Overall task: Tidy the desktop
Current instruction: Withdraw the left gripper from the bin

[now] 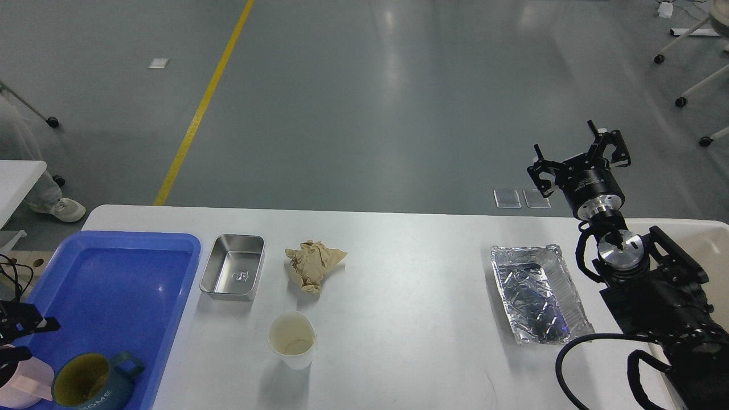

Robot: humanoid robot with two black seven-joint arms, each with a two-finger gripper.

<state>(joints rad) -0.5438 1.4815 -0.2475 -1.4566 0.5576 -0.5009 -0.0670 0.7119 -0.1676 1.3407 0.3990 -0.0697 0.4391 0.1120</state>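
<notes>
The large matte white desktop (410, 319) fills the lower half of the frame. At lower left, a blue plastic tray (102, 273) rests on it, and a dark teal mug with a yellow-brown interior (91, 386) stands upright in the tray's near corner. The left gripper (17, 336) is seen only at the far left edge, just beside the mug and apparently clear of it; its fingers are apart. The right gripper (581, 156) is held high at right of centre, above the far edge of the desktop, with its fingers spread apart and nothing between them.

Loose on the desktop are a small rectangular stainless-steel pan (233, 274) just beside the tray, a crumpled ball of brown paper (313, 264) near it, a white paper cup (291, 340) standing upright below the paper, and a crinkled aluminium-foil tray (538, 293) at right, near a cream-coloured bin (709, 242).

The mug appears placed, so the next item is probably to be chosen. The steel pan would best be taken by one wall, lifted level and set flat in the blue tray, clear of the mug. The foil tray should be gripped lightly at its rim, since it is likely to buckle under pressure.
</notes>
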